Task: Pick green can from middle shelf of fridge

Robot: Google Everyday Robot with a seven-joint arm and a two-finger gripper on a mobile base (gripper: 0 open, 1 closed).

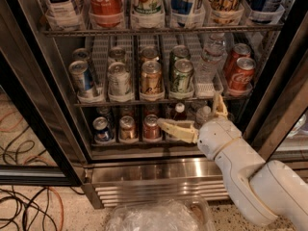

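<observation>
Looking into the open fridge from the one camera view: the green can stands upright at the front of its lane on the middle shelf, fourth lane from the left, with a second green can right behind it. A gold can is just beside it on the left, a small clear bottle sits in the lane on its right, and red cans are at the far right. The gripper sits below the middle shelf's front edge, in front of the bottom shelf, lower right of the green can and not touching it. It's spread wide and holding nothing: one finger points left across the bottom-shelf cans, the other sticks up by the shelf edge. The white arm comes in from lower right. Cables lie on the floor at left, and clear plastic is at the bottom edge.
</observation>
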